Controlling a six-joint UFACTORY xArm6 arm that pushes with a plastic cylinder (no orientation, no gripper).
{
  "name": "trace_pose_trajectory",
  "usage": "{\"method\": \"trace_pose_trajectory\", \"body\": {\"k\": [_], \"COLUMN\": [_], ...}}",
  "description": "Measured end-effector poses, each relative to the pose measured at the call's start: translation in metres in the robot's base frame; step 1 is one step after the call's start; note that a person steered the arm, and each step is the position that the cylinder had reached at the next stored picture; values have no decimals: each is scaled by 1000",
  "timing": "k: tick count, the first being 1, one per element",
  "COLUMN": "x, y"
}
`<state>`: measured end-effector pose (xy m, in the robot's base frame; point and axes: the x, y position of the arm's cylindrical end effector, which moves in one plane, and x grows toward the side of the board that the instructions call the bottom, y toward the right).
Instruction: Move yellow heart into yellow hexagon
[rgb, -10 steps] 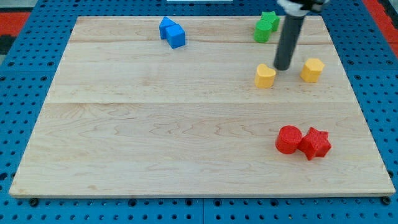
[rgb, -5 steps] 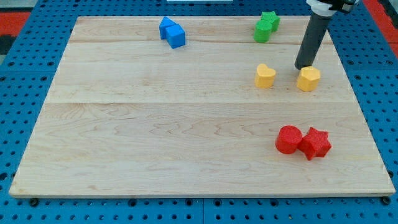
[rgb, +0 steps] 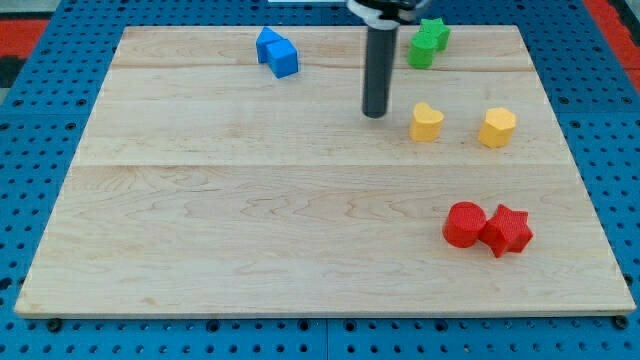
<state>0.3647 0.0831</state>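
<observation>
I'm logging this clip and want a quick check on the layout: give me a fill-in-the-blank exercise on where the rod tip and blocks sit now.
1. My tip rests on the wooden board to the view's ____ of the yellow heart block.
2. The yellow heart block and the yellow hexagon block are ____, with bare board between them.
3. The red cylinder block touches the red ____ block.
4. The block nearest the view's top right is ____ in colour.

Missing words: left; apart; star; green
</observation>
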Motion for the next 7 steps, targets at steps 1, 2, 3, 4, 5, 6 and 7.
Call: {"method": "trace_pose_trajectory", "body": {"k": [1, 2, 3, 4, 5, 6, 7], "x": [8, 15, 18, 20, 20, 21, 21], "y": [24, 21, 25, 40, 51, 49, 49]}}
